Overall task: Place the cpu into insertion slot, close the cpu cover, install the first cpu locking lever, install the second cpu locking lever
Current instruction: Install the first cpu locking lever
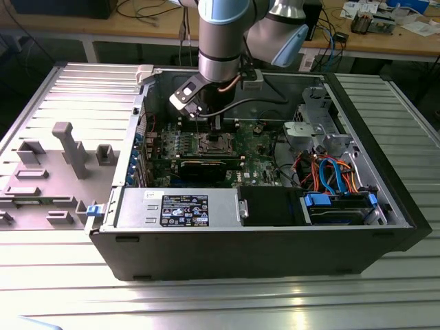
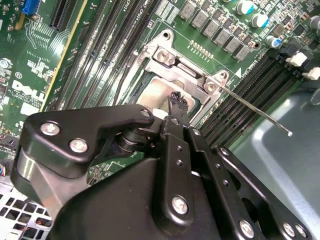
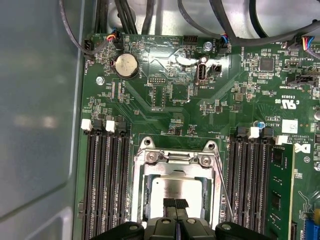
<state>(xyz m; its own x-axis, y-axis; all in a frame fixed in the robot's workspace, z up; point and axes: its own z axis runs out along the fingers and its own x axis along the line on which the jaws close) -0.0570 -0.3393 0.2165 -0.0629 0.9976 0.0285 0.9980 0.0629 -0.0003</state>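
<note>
At the middle of the motherboard [image 3: 165,100] the cpu [image 3: 172,186] already lies in the insertion slot [image 1: 214,143], and the cpu cover [image 3: 175,159] seems down around it. One locking lever [image 2: 260,112] stands free, so latching is left. The hand [image 3: 175,204], nearly closed and empty, hovers over the cpu.

cpu [image 3: 172,187] — one edge hidden behind gripper [image 3: 175,204]

white silkscreen markings and logo noted across motherboard [image 3: 165,107]; printed black label [image 1: 184,210] noted on silver housing [image 1: 134,206]; wording not transcribed.
</note>
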